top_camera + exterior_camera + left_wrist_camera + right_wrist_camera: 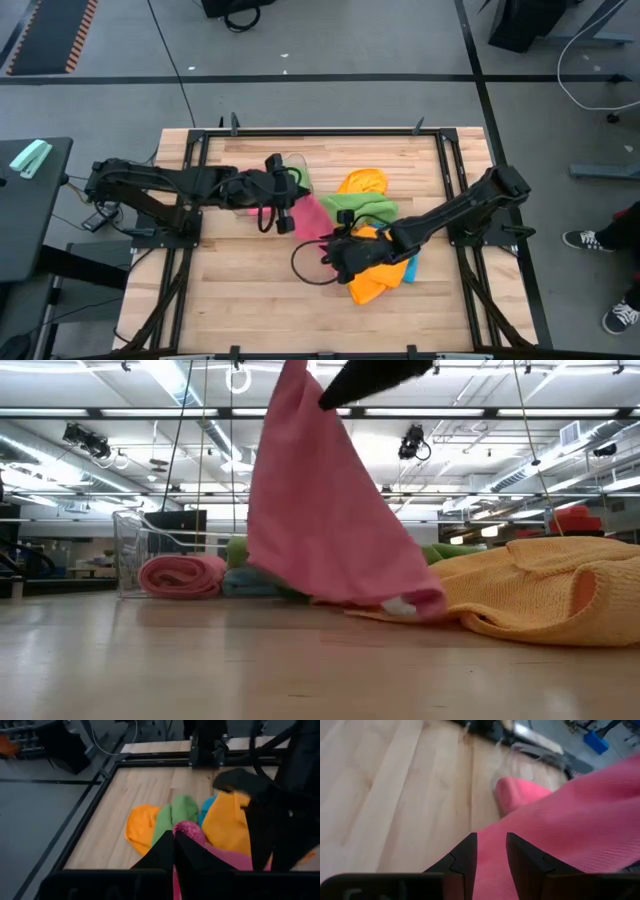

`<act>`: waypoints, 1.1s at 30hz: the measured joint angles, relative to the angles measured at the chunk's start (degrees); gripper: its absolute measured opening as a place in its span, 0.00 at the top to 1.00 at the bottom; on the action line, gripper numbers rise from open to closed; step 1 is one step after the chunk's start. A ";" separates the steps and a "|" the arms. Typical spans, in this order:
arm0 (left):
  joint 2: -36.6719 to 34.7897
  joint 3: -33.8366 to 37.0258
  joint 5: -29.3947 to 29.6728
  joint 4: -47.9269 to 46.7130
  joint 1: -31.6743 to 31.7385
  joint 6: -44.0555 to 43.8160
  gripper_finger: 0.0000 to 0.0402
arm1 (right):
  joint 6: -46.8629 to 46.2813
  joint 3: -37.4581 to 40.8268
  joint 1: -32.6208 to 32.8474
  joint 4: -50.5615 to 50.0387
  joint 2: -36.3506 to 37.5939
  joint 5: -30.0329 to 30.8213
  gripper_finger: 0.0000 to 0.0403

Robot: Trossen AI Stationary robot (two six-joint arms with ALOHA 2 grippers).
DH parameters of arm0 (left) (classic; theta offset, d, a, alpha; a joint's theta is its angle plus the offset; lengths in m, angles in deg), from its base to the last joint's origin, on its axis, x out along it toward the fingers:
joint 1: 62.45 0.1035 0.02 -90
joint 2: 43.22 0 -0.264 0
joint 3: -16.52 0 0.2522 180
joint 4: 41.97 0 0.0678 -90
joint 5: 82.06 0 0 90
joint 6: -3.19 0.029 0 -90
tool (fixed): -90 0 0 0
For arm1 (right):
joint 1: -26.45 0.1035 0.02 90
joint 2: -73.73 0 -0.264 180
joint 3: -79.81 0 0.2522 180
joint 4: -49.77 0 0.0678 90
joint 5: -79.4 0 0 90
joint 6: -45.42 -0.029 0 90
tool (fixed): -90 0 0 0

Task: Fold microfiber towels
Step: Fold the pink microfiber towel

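Note:
A pink microfiber towel is held up by my left gripper. My left gripper is shut on it from the table's left. My right gripper is part open near it on the right. Behind it lies a heap of towels on the table: orange, green and blue. A rolled pink towel lies in the clear tub. My left gripper pinches the pink towel's upper part between its two shut fingers, coming slanting down from the table's left. The cloth runs on past the fingertips. My right gripper has its two fingers apart near the pink towel's edge, slanting down from the table's right. The towel hangs below the fingers. Its lower end rests on the table.
The clear tub stands at the far left under my left arm. The heap of orange, green and blue towels takes up the middle and right of the table. Bare wood lies along the near edge.

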 joint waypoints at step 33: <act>0.63 -6.97 2.67 6.76 -4.36 -4.62 0.94 | 4.38 0.07 -6.11 3.40 7.17 3.61 0.73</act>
